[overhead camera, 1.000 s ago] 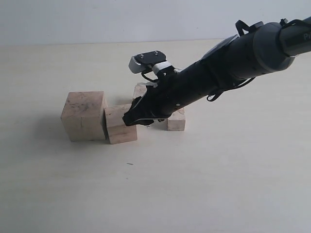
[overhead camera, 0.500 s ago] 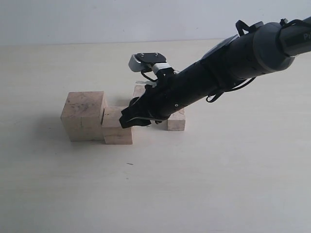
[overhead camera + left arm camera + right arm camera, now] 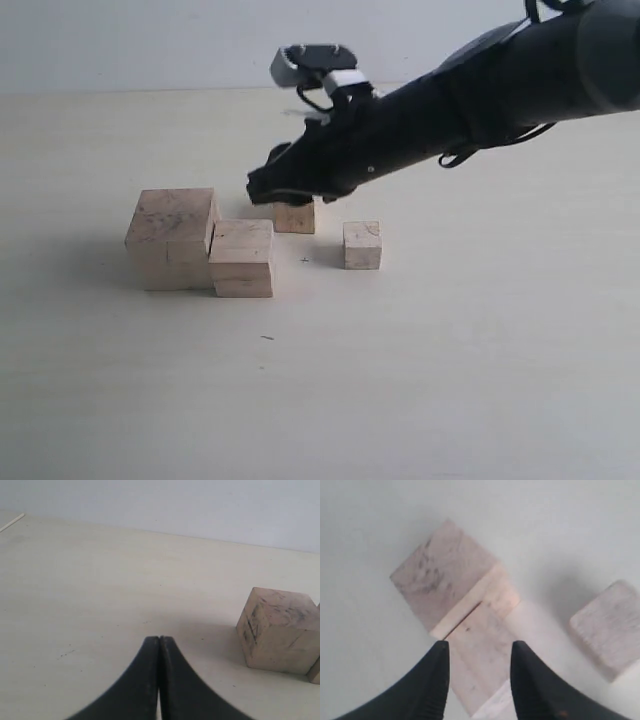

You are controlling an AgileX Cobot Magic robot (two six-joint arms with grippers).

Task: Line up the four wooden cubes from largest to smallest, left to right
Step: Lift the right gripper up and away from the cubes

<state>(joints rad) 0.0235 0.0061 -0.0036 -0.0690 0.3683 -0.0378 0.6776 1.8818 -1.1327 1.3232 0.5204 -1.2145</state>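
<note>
Right hand (image 3: 260,189) risen off second cube (image 3: 242,256), parted, empty; largest cube (image 3: 170,236) touching; left hand (image 3: 159,641) closed.

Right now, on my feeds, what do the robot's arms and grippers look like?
The right arm is a thick dark grey-black tube with thin black cables looping beneath and a silver-grey camera box at the wrist. The right gripper and left gripper have smooth black fingers, curved, tapering to narrow tips. No markings are legible.
</note>
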